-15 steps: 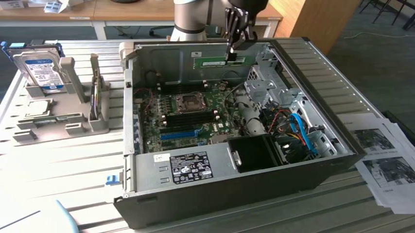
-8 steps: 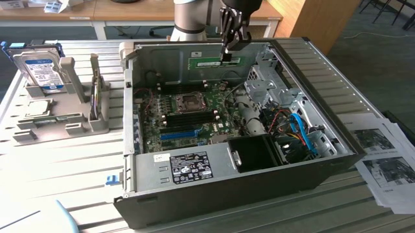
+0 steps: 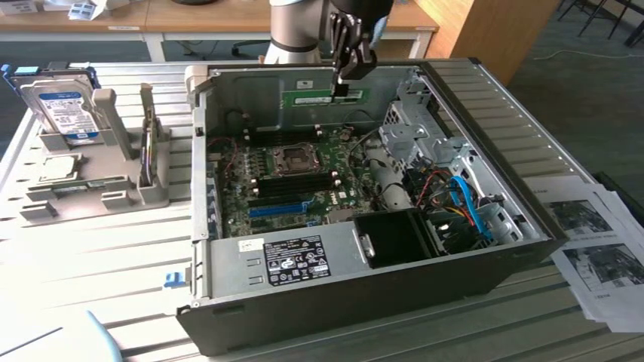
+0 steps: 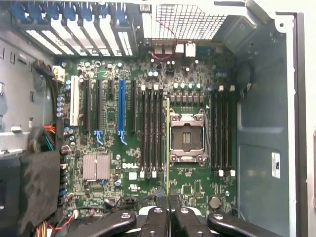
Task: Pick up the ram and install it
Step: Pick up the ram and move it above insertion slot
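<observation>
Ram (image 3: 314,98) hangs level over the open computer case (image 3: 523,151), pinched at its top edge by the pincer (image 3: 342,86). From the wrist I see it edge-on, a thin green line running between the black memory slots (image 4: 150,133) and the processor socket (image 4: 187,138), apart from the motherboard (image 4: 197,190). Hard drive (image 3: 62,113) stands in a grey rack (image 3: 101,196) on the counter (image 3: 101,256), at the exterior view's left.

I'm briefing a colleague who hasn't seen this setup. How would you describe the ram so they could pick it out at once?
Find the open computer case; the robot's gripper hangs over its far wall. Pinched in the gripper is the ram, a thin green strip. Unlike the black slots and blue slot on the motherboard, it is held in the air.
</observation>
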`<state>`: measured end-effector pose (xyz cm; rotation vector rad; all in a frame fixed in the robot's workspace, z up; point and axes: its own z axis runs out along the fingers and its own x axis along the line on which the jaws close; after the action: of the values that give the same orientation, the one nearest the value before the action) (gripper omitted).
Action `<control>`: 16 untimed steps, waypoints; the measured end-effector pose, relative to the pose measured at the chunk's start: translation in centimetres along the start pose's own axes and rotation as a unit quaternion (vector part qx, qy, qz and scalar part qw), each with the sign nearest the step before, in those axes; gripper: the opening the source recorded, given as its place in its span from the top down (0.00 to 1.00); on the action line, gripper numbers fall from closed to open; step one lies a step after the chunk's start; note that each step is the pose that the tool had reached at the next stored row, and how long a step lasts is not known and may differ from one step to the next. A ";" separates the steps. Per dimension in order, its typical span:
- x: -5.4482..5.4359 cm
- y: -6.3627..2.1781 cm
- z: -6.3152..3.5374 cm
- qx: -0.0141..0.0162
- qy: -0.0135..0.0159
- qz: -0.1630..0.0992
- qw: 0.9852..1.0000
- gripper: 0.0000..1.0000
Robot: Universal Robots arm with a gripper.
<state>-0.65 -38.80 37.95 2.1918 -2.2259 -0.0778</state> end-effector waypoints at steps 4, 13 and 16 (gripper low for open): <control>0.0 0.76 0.08 0.000 0.000 0.001 1.000 0.89; 0.0 1.51 0.17 0.000 0.000 0.001 1.000 0.89; 0.1 1.51 0.19 0.000 0.000 0.001 1.000 0.89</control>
<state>-2.17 -38.86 37.83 2.1889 -2.2292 -0.0784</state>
